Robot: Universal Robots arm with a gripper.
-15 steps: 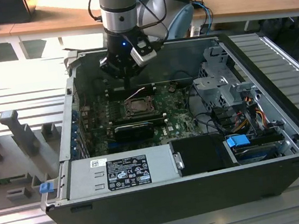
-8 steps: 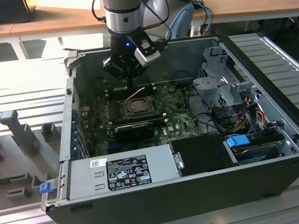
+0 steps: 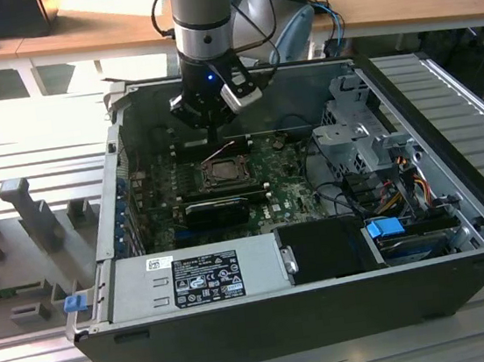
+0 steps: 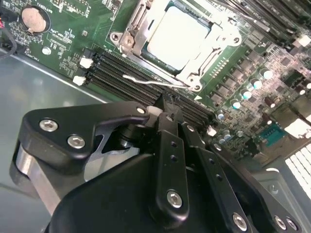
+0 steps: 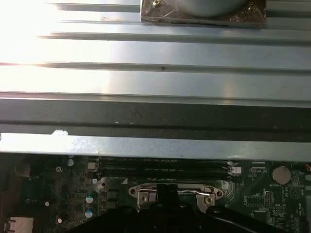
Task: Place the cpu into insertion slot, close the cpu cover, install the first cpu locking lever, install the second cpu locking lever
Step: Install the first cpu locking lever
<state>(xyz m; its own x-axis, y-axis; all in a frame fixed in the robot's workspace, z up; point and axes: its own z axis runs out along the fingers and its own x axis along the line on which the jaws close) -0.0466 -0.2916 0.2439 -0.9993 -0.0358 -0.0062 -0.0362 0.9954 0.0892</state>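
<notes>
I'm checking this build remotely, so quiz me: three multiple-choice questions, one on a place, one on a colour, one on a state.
1. Where is the cpu?
A. On the grey power supply
B. In the insertion slot
C. On the table outside the case

2. What colour is the circuit board?
A. Green
B. Red
C. Blue

3. How does the cpu cover stand?
A. Upright, swung open
B. Lying outside the case
C. Down, framing the cpu

Answers: B, its pale face sits in the socket; A, green around the socket; C, the silver frame lies flat around it.

cpu (image 4: pixel 177 36) matt metal; cpu cover (image 4: pixel 133 31) shiny metal.
</notes>
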